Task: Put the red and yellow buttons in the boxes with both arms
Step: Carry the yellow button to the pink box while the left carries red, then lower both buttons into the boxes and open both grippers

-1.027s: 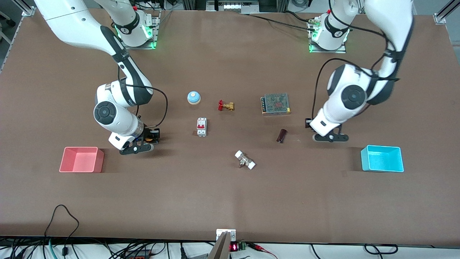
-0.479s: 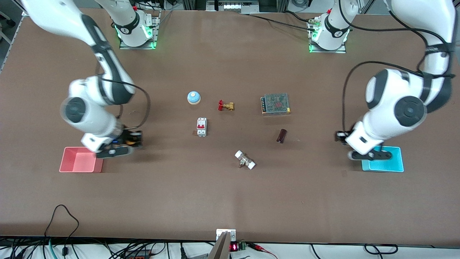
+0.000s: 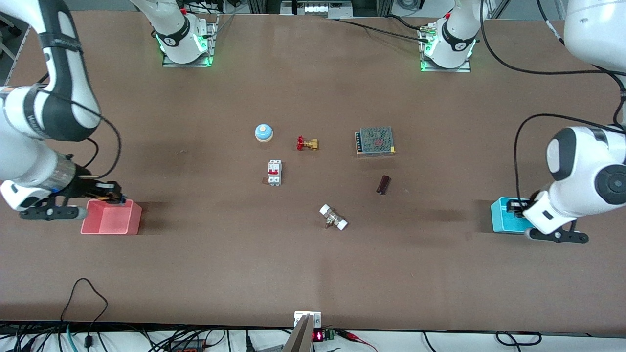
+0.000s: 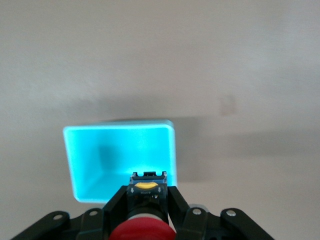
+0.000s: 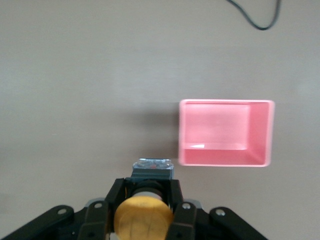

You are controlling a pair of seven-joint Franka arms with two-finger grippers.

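My right gripper is shut on the yellow button and hangs over the rim of the pink-red box on the side away from the front camera. In the right wrist view the gripper sits just off the box. My left gripper is over the cyan-blue box. In the left wrist view it is shut on the red button, over the edge of the box. Both boxes look empty inside.
Mid-table stand a blue-and-white dome bell, a brass valve with a red handle, a white-and-red breaker, a mesh-topped power supply, a dark cylinder and a white-ended fitting.
Both arms have swung outward with their buttons: the right gripper from a little further in to the pink-red box, the left gripper to the cyan-blue box.
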